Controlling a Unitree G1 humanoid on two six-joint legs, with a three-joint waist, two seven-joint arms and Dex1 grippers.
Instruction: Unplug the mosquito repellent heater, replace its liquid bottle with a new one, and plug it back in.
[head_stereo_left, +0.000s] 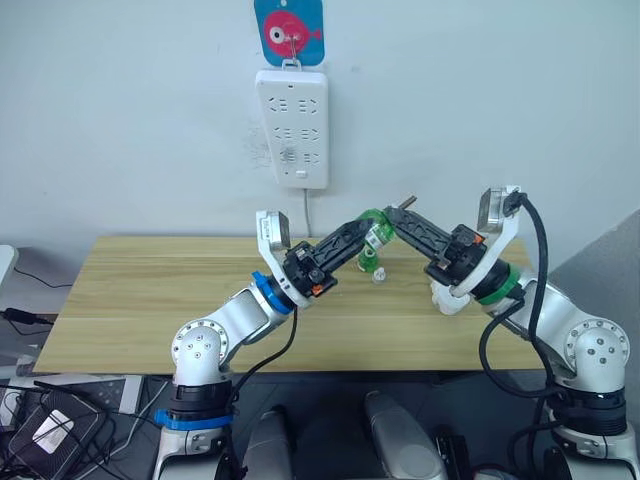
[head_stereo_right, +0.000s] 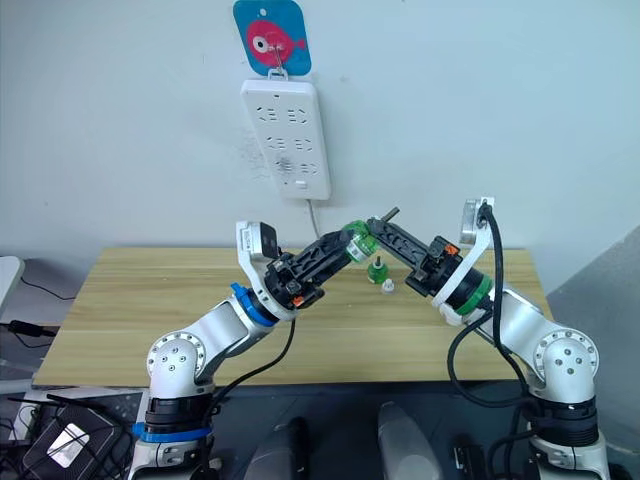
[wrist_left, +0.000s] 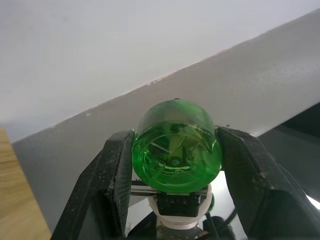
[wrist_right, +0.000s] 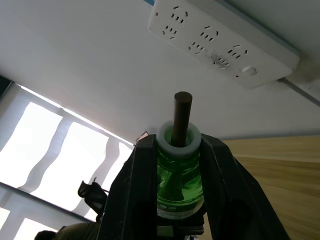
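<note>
Liquid bottle (wrist_right: 179, 170) clamped in right end effector (wrist_right: 177, 172); left end effector (wrist_left: 176, 162) grips green bottle (wrist_left: 176, 147).

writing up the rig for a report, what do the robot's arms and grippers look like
Both arms are silver-grey metal with round jointed housings. The left arm has a blue wrist ring, the right arm a green one. Each wrist carries a white bracket with a small camera. Black cables loop from both arms. The left gripper and right gripper are black, each with two long black fingers.
</note>
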